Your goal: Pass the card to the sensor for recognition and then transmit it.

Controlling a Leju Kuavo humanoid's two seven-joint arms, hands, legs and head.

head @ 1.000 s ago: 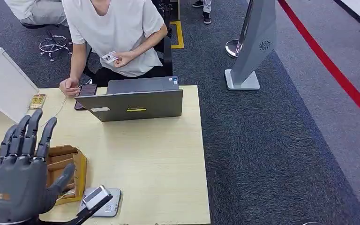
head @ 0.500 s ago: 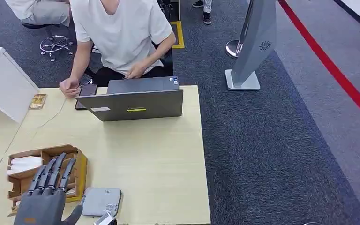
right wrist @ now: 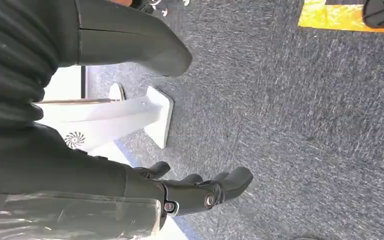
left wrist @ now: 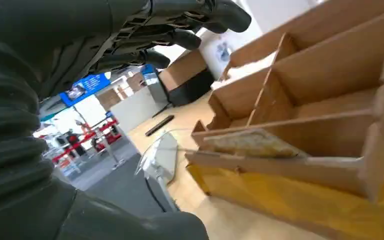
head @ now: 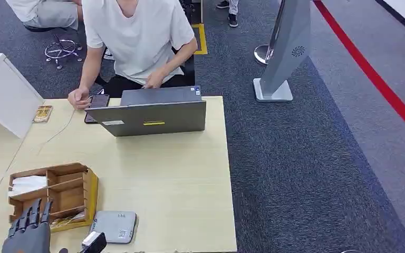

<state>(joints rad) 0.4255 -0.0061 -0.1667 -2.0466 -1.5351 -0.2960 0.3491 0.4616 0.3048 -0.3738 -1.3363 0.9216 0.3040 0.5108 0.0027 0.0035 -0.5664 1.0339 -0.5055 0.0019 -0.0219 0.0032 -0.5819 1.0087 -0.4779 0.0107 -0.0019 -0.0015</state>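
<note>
The head view looks forward and steeply down from high up onto the pale wooden table (head: pixel 179 179), with dark grey carpet (head: pixel 306 158) at the frame's right. The left wrist view sits very close behind the left hand (left wrist: pixel 80 55), low over the table and tilted; it shares with the head view the brown wooden compartment box (head: pixel 58 192) (left wrist: pixel 320 115). The right wrist view, turned sideways, looks past the right hand (right wrist: pixel 195 192) at carpet and the white-based grey stand (right wrist: pixel 130 117) (head: pixel 287 52).
</note>
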